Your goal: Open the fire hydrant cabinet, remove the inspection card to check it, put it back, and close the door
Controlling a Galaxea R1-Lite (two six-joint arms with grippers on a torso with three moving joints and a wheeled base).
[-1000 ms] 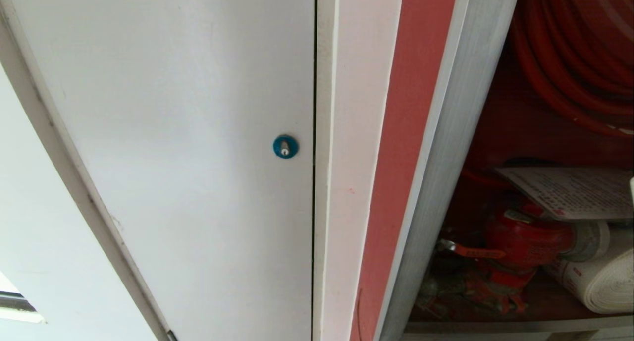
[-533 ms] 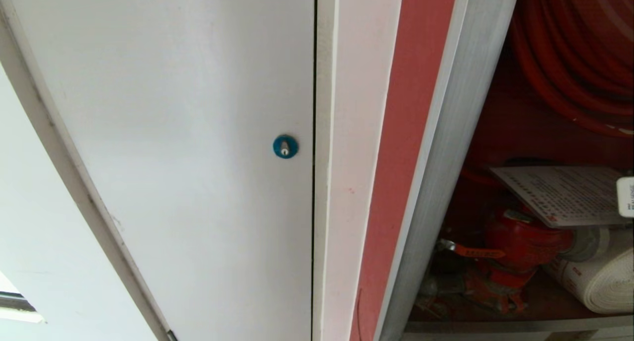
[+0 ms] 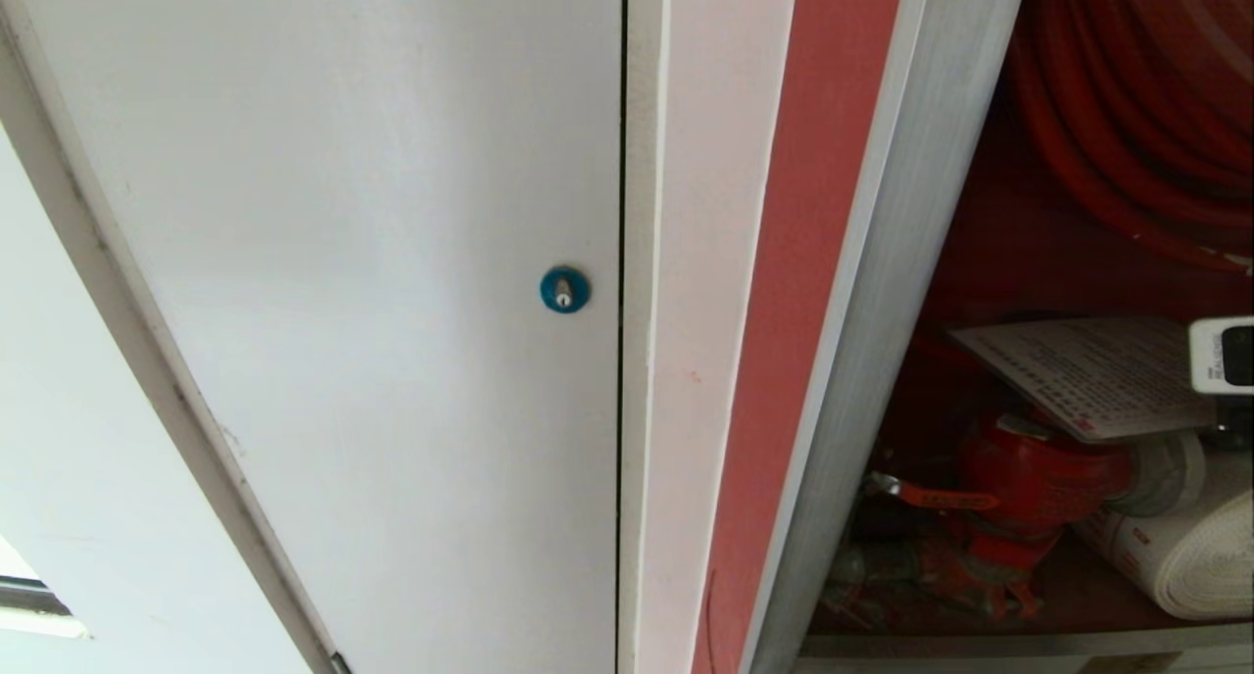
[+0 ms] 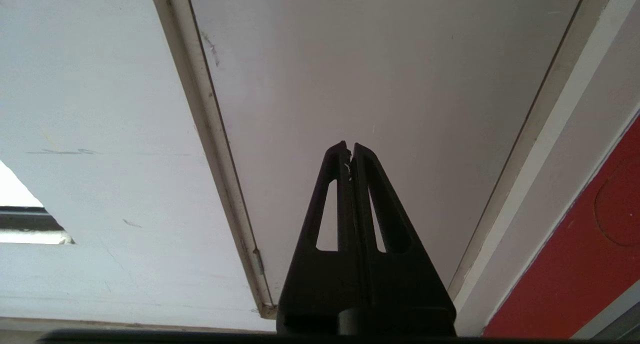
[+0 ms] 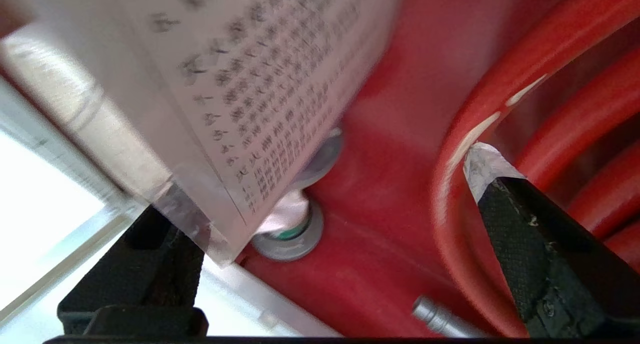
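A white door (image 3: 343, 263) with a blue lock (image 3: 564, 289) fills the left of the head view. On the right stands the fire hydrant cabinet (image 3: 872, 292), open. The inspection card (image 3: 1078, 370) lies on the red valve (image 3: 1038, 473), right of middle. The right gripper (image 5: 330, 244) is spread wide beside it, holding nothing. Pull back slowly so no finger bumps the card. The left gripper (image 4: 350, 151) is pressed together and empty.

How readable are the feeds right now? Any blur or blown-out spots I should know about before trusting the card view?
Head view: evenly lit, inspection card print too fine to read, cabinet interior dim. Right wrist view: the card fills the near field, smeared and soft, characters visible but not legible; a blown-out white patch sits beside the right gripper, jaws wide apart. Left wrist view: sharp, left gripper against the white door.
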